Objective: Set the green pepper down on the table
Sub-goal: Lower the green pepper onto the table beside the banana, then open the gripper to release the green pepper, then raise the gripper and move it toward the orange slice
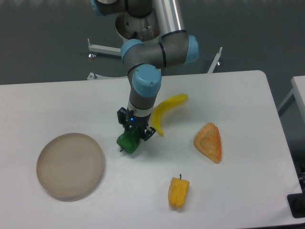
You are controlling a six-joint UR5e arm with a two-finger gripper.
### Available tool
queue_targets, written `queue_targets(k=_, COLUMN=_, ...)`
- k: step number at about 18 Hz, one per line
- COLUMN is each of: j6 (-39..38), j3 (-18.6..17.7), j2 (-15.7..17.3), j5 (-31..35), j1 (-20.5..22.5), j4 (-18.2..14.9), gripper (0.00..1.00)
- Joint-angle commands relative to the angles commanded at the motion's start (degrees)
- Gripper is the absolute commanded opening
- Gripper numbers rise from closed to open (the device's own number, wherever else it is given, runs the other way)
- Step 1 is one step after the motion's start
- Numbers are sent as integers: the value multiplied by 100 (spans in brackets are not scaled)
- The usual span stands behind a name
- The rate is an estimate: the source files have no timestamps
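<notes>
1. The gripper (134, 134) is clamping the green pepper (127, 141), low over the table (57, 105)
2. A banana (167, 108) is lying just right of it
3. A plate (70, 165) is sitting to the left

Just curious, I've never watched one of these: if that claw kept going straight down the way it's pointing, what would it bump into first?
The gripper points down, closed on the green pepper, so the pepper would probably press onto the white table first.

Glossy green pepper (127, 141), on white table (238, 95)
</notes>
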Motion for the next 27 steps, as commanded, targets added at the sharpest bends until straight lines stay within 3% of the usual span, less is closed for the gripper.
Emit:
queue_targets(k=1, j6=0, j3=9, j2=9, j5=0, j1=0, j4=0, gripper=74)
queue_targets(k=4, j6=-9, j3=88, j2=17, j5=0, j1=35, j4=-9, gripper=89)
queue_targets(k=8, j6=-9, j3=315, j2=35, j5=26, j1=192, j4=-17, gripper=99)
queue_targets(k=11, j6=87, j3=666, j2=-35, j5=53, j1=456, j4=-26, gripper=99)
queue_targets(k=18, j6=948, j3=1853, j2=-597, j5=289, j1=1010, j4=-97, gripper=99)
queue_targets(k=22, j6=1686, j3=2311, j2=-949, j5=676, j1=1309, j4=-97, gripper=99)
queue_targets(k=27, j6=1960, j3=2803, j2=-1256, j5=826, j1=1441, j4=-97, gripper=99)
